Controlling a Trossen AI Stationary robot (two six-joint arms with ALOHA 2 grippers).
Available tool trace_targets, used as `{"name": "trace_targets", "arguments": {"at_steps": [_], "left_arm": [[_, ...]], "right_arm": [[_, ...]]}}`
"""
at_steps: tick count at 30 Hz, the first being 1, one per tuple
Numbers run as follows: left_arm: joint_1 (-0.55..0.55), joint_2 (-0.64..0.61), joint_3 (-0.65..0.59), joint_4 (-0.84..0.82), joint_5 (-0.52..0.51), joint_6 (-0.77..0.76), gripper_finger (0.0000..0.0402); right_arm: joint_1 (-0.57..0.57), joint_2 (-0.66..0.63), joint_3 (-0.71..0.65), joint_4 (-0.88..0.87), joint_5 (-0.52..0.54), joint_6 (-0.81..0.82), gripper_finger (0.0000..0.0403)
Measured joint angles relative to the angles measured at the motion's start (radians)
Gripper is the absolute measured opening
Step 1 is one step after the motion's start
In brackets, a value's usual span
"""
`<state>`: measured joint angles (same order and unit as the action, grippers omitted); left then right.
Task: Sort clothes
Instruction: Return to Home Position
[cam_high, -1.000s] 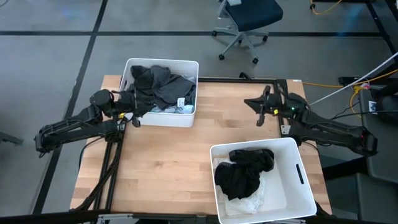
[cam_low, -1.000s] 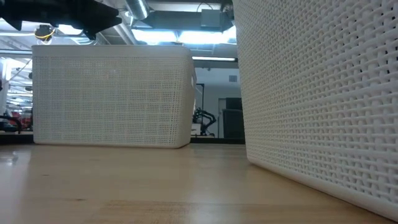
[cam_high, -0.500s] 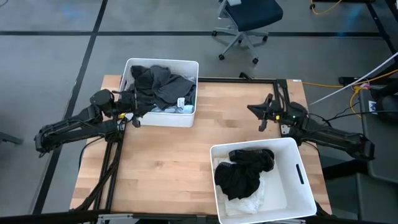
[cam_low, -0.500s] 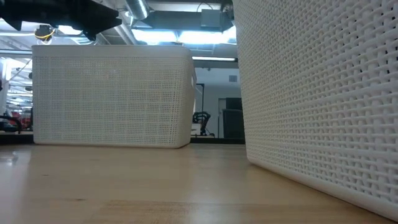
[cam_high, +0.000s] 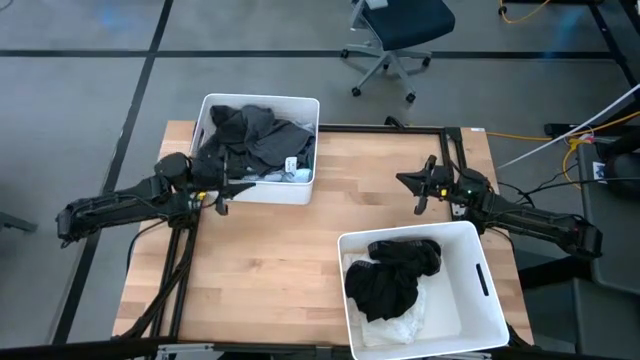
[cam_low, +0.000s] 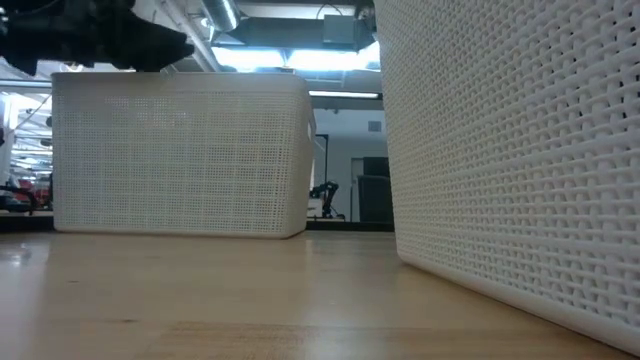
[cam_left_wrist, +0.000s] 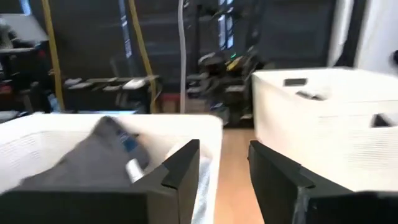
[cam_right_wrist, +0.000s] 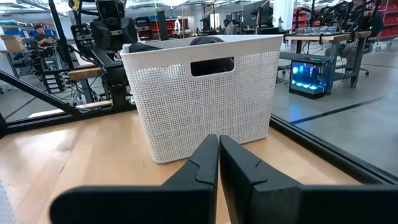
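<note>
**Inspector:** Report the two hands.

**Operator:** I see the left hand (cam_left_wrist: 224, 149) with its fingers parted, gripping nothing. It is held at the near left corner of the white rectangular perforated plastic bin (cam_high: 262, 191), which stands on the far side of the light wooden table (cam_high: 270, 260). The right hand (cam_right_wrist: 218, 142) has its fingers pressed together, also gripping nothing. It sits above the table near the right edge, pointing toward that same bin and well apart from it.

**Inspector:** Location of the clothes?

**Operator:** I find the dark grey and black fabric garments (cam_high: 255, 135) heaped in the far bin, filling most of it. The second white rectangular plastic bin (cam_high: 465, 300) stands at the table's near right corner. It holds the black fabric garments (cam_high: 392, 275), piled toward its left side on top of a white fabric garment (cam_high: 402, 326).

**Inspector:** Anything from the low view?

**Operator:** I see the left hand and the two bins' walls there. Their contents are hidden.
</note>
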<state>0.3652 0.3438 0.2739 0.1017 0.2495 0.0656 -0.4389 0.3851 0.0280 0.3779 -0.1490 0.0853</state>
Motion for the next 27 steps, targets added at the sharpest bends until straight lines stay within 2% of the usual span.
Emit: {"name": "trace_targets", "arguments": {"at_steps": [5, 13, 19, 24, 27], "left_arm": [[-0.032, -0.039, -0.049, 0.073, 0.059, -0.061, 0.0100], [-0.103, -0.098, -0.034, -0.016, 0.022, -0.105, 0.0052], [-0.197, -0.139, -0.034, -0.095, 0.063, -0.173, 0.0020], [-0.287, -0.178, -0.034, -0.104, 0.095, -0.189, 0.0006], [-0.323, -0.207, -0.028, -0.085, 0.072, -0.151, 0.0001]], "right_arm": [[0.000, 0.000, 0.000, 0.003, 0.000, 0.000, 0.0017], [0.000, 0.000, 0.000, -0.008, 0.000, 0.000, 0.0017], [0.000, 0.000, 0.000, -0.029, -0.001, 0.013, 0.0017], [0.000, 0.000, 0.000, -0.038, 0.000, 0.018, 0.0017], [0.000, 0.000, 0.000, -0.038, 0.000, 0.020, 0.0017]]}}
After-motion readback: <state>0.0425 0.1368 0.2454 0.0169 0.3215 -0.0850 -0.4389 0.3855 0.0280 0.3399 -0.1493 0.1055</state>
